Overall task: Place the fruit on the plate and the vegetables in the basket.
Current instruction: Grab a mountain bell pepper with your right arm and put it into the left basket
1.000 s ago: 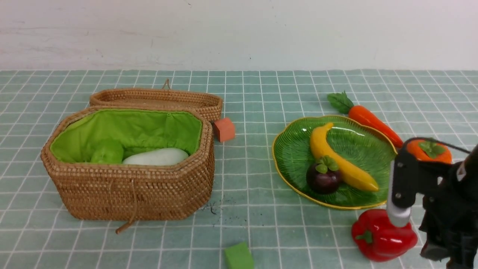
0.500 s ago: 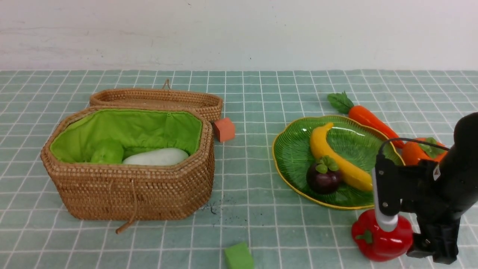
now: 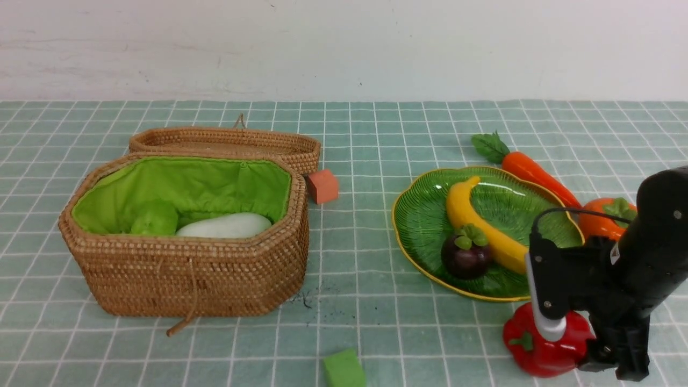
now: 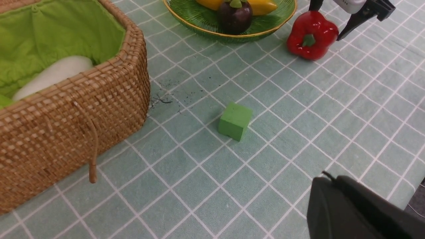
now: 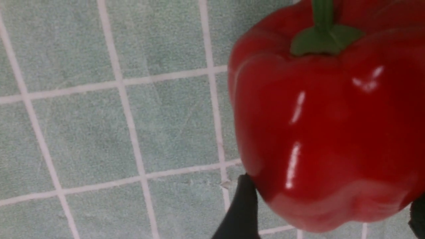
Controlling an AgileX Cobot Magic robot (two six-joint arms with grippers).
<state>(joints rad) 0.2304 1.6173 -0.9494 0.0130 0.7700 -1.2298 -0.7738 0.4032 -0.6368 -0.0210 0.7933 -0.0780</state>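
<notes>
- While the black right gripper hung low at the near right of the green checked tablecloth, its jaws stood wide, one finger on each side of the glossy red toy bell pepper; whether either finger touched it, I could not tell.
- That pepper lay on its side on the cloth, just in front of the plate, with its green stem pointing toward the robot's left.
- On the leaf-shaped green ribbed glass plate with the gold rim, the long yellow toy banana lay slantwise, its stem end away from the robot and its other end nearer and to the right.
- A dark purple toy mangosteen sat upright against the banana, green top up.
- Behind the plate and off it, the orange toy carrot slanted the same way, leaves at the far end. Its tip pointed toward the round orange toy persimmon, which sat partly hidden on the cloth right of the plate.
- Well to the left, the deep brown wicker basket with green lining held a white oblong toy radish, lying left to right, and a light-green toy gourd beside it.
- Of the left gripper only a dark corner showed; it was closed.
</notes>
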